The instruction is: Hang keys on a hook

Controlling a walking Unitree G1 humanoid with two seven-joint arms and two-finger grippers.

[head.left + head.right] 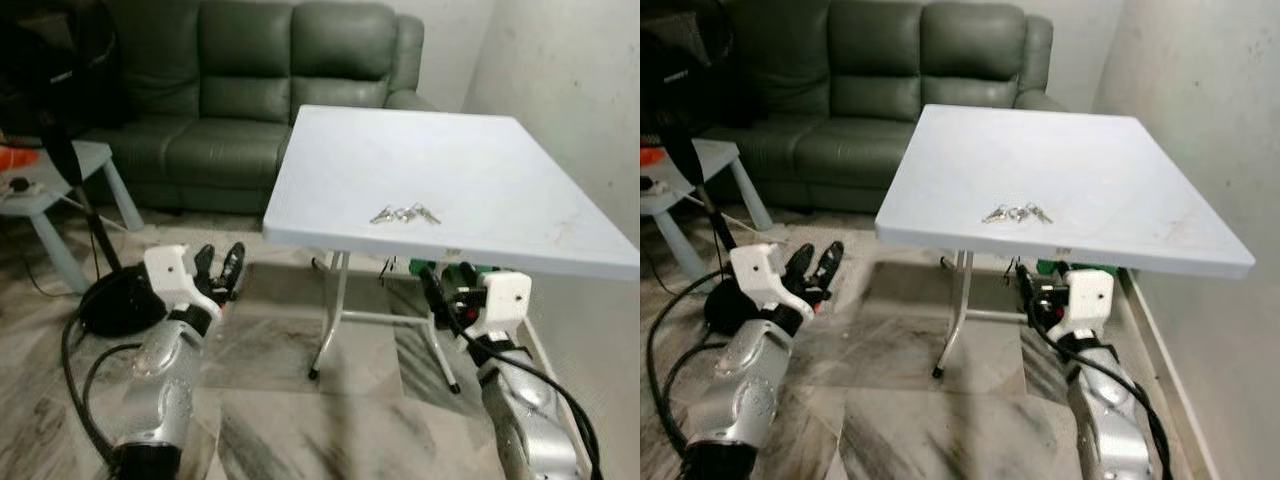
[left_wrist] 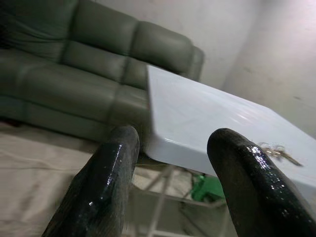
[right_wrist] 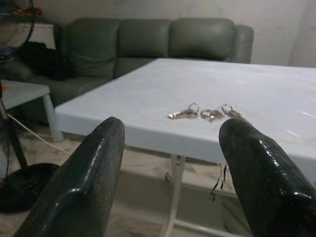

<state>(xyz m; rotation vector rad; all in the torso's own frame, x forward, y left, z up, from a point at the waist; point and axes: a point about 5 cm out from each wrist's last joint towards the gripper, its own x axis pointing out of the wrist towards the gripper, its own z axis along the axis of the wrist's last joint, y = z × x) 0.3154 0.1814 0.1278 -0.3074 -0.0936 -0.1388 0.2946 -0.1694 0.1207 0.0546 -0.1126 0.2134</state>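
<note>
Keys (image 1: 404, 213) lie near the near edge of the white table (image 1: 480, 170). Left end effector (image 1: 218, 270) and right end effector (image 1: 445, 285) are held open in front of it.

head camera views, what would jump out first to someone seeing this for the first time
The white table dominates the middle, with a small bunch of keys lying near its front edge. Behind it a dark green sofa lines the wall. Both arms are held low in front of the table: the left gripper open beside the table's left edge, the right gripper open just in front of the front edge.
</note>
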